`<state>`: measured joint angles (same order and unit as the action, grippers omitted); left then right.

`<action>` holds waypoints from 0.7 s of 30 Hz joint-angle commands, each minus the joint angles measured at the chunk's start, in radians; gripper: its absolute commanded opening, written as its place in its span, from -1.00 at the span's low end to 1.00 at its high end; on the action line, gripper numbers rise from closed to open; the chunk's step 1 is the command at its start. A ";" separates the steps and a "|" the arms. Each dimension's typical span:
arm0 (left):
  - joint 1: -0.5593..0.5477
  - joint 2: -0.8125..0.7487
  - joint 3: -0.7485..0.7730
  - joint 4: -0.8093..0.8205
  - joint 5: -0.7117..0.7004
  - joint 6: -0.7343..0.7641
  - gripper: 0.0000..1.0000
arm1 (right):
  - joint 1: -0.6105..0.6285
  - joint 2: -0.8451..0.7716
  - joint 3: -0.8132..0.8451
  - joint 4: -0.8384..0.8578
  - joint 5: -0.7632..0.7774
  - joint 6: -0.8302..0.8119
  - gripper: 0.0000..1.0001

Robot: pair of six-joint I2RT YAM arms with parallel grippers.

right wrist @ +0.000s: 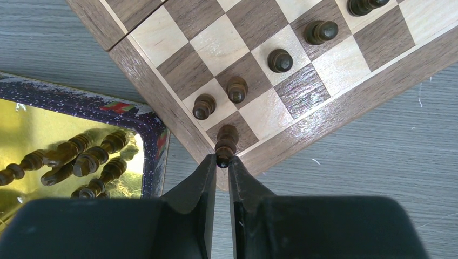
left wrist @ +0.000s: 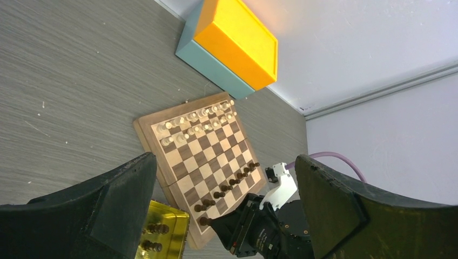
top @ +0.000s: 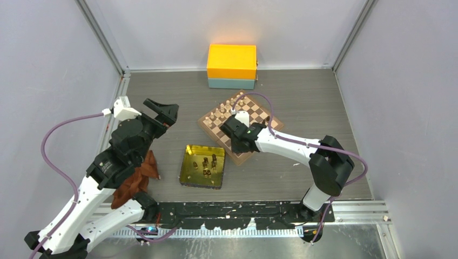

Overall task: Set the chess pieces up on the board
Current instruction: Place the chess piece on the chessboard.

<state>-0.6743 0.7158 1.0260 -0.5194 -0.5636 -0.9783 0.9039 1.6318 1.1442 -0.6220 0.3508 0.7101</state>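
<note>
While the right gripper (right wrist: 222, 163) pinches one dark piece (right wrist: 226, 141) upright on the left-near corner square of the board (right wrist: 351, 108), a row of dark pawns (right wrist: 280, 60) stands one rank in and the pale chessmen (left wrist: 197, 120) fill the far side. By my judgement the rest of the dark back row is unfilled: several chess pieces (right wrist: 81, 162) lie in the gold tray (right wrist: 156, 141). The left gripper (left wrist: 224, 164) hangs spread, well left.

Right gripper (right wrist: 222, 164) pinches dark piece (right wrist: 226, 139) upright on board (right wrist: 345, 105) corner square, 12 o'clock from fingertips. Other dark pieces (right wrist: 280, 60) trail toward 1 o'clock. Gold tray (right wrist: 155, 141) at 9 o'clock, loose pieces (right wrist: 81, 162) lying inside.
</note>
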 commanded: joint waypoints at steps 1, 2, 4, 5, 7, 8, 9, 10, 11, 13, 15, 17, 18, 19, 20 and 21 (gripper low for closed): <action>-0.004 -0.001 0.003 0.053 0.008 0.023 0.99 | 0.007 -0.031 -0.012 -0.033 0.022 0.016 -0.58; -0.004 -0.001 0.003 0.054 0.009 0.023 0.99 | 0.007 -0.030 -0.012 -0.033 0.023 0.017 -0.54; -0.004 0.000 0.003 0.055 0.010 0.024 0.99 | 0.007 -0.031 -0.011 -0.035 0.028 0.016 -0.46; -0.004 0.000 0.003 0.055 0.011 0.024 0.99 | 0.007 -0.031 -0.009 -0.037 0.030 0.016 -0.44; -0.004 0.002 0.003 0.056 0.013 0.024 0.99 | 0.007 -0.032 -0.006 -0.043 0.036 0.014 -0.41; -0.004 0.002 0.004 0.057 0.014 0.025 0.99 | 0.007 -0.033 -0.005 -0.044 0.039 0.013 -0.39; -0.004 0.003 0.003 0.057 0.014 0.026 0.99 | 0.008 -0.034 -0.003 -0.046 0.042 0.011 -0.37; -0.004 0.004 0.004 0.056 0.016 0.026 0.99 | 0.008 -0.035 -0.002 -0.048 0.043 0.009 -0.36; -0.004 0.004 0.003 0.057 0.016 0.026 0.99 | 0.009 -0.036 -0.002 -0.048 0.045 0.009 -0.35; -0.004 0.004 0.003 0.059 0.018 0.027 0.99 | 0.008 -0.039 0.001 -0.048 0.046 0.007 -0.34; -0.004 0.005 0.006 0.060 0.021 0.028 0.99 | 0.010 -0.039 0.007 -0.048 0.047 0.002 -0.33; -0.005 0.003 0.006 0.060 0.021 0.030 0.99 | 0.012 -0.036 0.014 -0.048 0.051 -0.005 -0.31; -0.004 0.001 0.006 0.060 0.021 0.030 0.99 | 0.012 -0.035 0.018 -0.049 0.051 -0.009 -0.31; -0.005 0.000 0.005 0.059 0.021 0.030 0.99 | 0.012 -0.032 0.022 -0.050 0.050 -0.010 -0.31; -0.004 -0.002 0.005 0.059 0.018 0.032 0.99 | 0.011 -0.030 0.025 -0.049 0.049 -0.012 -0.31; -0.005 -0.002 0.005 0.060 0.018 0.033 0.99 | 0.010 -0.028 0.027 -0.048 0.048 -0.015 -0.31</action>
<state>-0.6743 0.7223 1.0260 -0.5129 -0.5476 -0.9607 0.9089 1.6318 1.1339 -0.6746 0.3695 0.7094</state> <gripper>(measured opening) 0.995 0.343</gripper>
